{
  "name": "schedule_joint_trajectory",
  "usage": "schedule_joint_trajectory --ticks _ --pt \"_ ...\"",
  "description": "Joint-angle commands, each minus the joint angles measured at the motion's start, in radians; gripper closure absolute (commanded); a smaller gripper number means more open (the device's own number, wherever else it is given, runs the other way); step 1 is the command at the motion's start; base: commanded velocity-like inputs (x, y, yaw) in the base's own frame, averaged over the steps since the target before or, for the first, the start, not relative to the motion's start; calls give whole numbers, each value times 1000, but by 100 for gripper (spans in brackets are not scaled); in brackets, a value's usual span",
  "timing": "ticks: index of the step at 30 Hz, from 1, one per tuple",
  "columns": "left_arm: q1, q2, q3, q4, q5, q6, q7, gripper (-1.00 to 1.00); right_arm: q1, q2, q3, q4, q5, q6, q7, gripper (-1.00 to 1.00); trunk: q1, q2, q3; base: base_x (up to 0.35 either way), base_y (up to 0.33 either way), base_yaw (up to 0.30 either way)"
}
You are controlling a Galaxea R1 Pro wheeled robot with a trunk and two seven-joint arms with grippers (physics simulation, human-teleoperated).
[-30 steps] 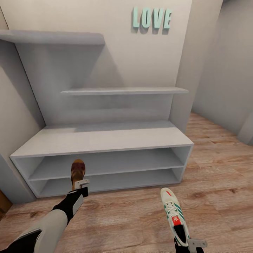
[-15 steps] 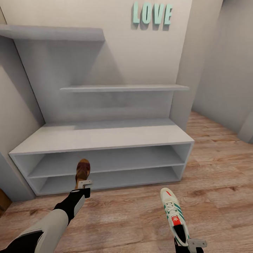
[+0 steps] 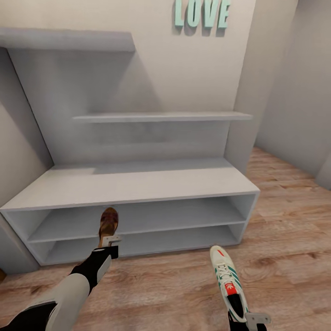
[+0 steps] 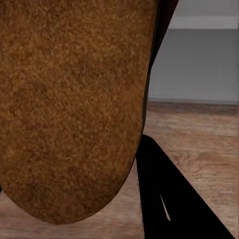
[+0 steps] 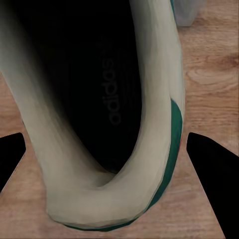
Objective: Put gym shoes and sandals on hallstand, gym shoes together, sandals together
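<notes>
Pale corridor, light brown wood-plank floor point(image 3: 285, 257), and the wide white-grey hallstand point(image 3: 138, 184) stands bare ahead. Left end effector point(image 3: 110, 240) grips a dark-brown leather-look sandal point(image 3: 109, 221) before the shelves; right end effector point(image 3: 255, 318) clamps a white teal-striped gym shoe point(image 3: 227, 280) above the floor. Nothing racked yet, I judge.

One sandal point(image 3: 109, 221), one gym shoe point(image 3: 228, 282)

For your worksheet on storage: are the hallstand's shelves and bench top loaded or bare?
Bare: the hallstand carries nothing; the sandal and gym shoe are held by grippers.
</notes>
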Motion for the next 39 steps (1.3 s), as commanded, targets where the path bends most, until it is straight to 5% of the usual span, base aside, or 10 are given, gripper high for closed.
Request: schedule_joint_trajectory --ticks 1,15,39 --pt "0 -1 6 -2 -14 8 0 100 -1 0 -7 1 10 -4 -1 100 0 0 -1 330 0 0" --pt "0 -2 7 -2 -13 3 0 100 -1 0 -7 1 10 -3 -1 100 0 0 -1 325 0 0" --pt "0 -1 7 -2 -13 0 0 100 -1 0 -7 3 10 -3 -1 100 0 0 -1 108 0 0"
